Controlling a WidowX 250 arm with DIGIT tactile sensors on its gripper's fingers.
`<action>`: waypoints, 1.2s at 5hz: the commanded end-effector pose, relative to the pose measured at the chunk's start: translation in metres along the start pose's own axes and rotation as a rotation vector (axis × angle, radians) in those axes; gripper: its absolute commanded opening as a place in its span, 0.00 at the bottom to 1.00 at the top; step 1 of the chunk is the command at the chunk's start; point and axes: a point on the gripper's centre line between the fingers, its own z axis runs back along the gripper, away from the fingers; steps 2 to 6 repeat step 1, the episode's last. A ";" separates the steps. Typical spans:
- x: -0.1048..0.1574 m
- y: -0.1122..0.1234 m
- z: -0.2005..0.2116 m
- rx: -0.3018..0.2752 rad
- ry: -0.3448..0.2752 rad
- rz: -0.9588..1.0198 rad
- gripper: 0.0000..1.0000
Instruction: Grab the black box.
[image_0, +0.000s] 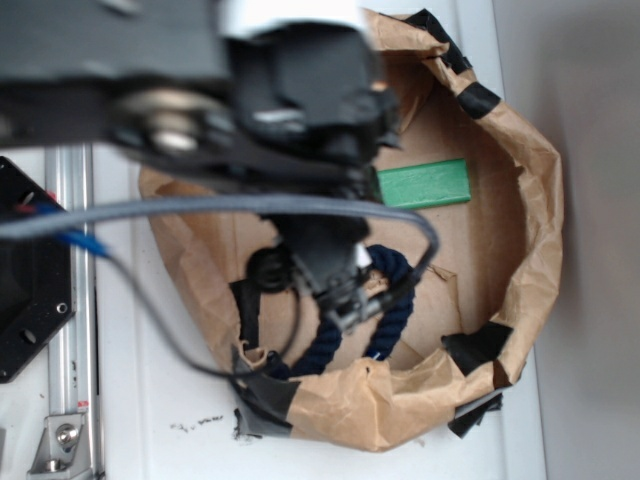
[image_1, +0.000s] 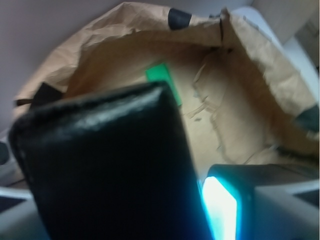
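The black box (image_1: 110, 165) fills the lower left of the wrist view, glossy with a thin rim along its top edge, tilted and very close to the camera. My gripper (image_1: 150, 220) is shut on it; the right fingertip's glowing cyan pad (image_1: 220, 210) lies against the box's right side, and the left finger is hidden behind the box. In the exterior view the gripper (image_0: 345, 290) hangs low inside the brown paper bin (image_0: 530, 200), over the rope. There the box cannot be told apart from the dark arm.
A green rectangular block (image_0: 423, 184) lies on the bin floor at the back, also visible past the box (image_1: 161, 75). A dark navy rope loop (image_0: 390, 300) lies under the gripper. Crumpled paper walls with black tape (image_0: 478, 345) ring the bin. A metal rail (image_0: 70, 300) runs along the left.
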 end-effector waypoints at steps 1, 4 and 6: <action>0.011 0.012 -0.008 0.030 -0.014 0.026 0.00; 0.011 0.012 -0.008 0.030 -0.014 0.026 0.00; 0.011 0.012 -0.008 0.030 -0.014 0.026 0.00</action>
